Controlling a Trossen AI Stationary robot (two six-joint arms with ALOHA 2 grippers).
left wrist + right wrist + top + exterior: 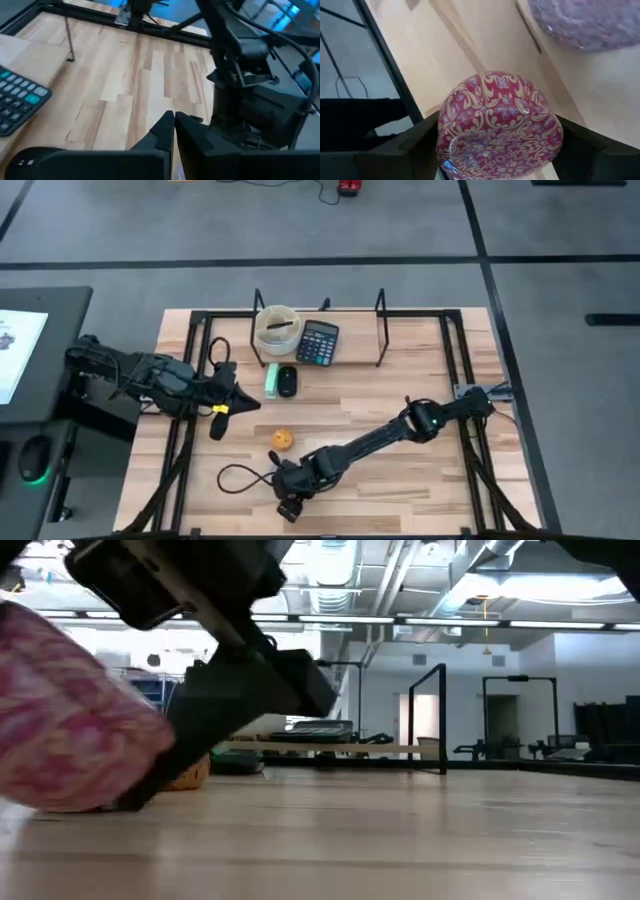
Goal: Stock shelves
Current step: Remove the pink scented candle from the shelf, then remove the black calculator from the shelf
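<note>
At table's near edge, right gripper (495, 145): low by the front rail, its dark fingers (405, 150) clamped on either side of a ball.
Ball (497, 125): round, red-pink with a cream scroll pattern, wrapped in shiny film; held between the right fingers just above the tabletop.
Pink thing (70, 720): large and blurred beside the right gripper in the low view; I cannot tell whether it is the held ball or a second one. The right wrist view shows another pinkish patterned object (590, 22) lying further off on the wood.
Cable (240, 477): black loop on the table just beside the right gripper.
Orange item (283, 439): small, on the wood between the two grippers.
Left gripper (252, 403): over the table's left half, near a mouse, fingers (165, 127) pressed together and holding nothing.
Mouse (288, 381): black, on the table in front of the shelf, with a green block (271, 379) touching its side.
Shelf (355, 340): pale plank with black uprights at the table's far edge, well apart from the right gripper.
On shelf: calculator (318, 342) and a round tub (276, 327) side by side at its left end.
</note>
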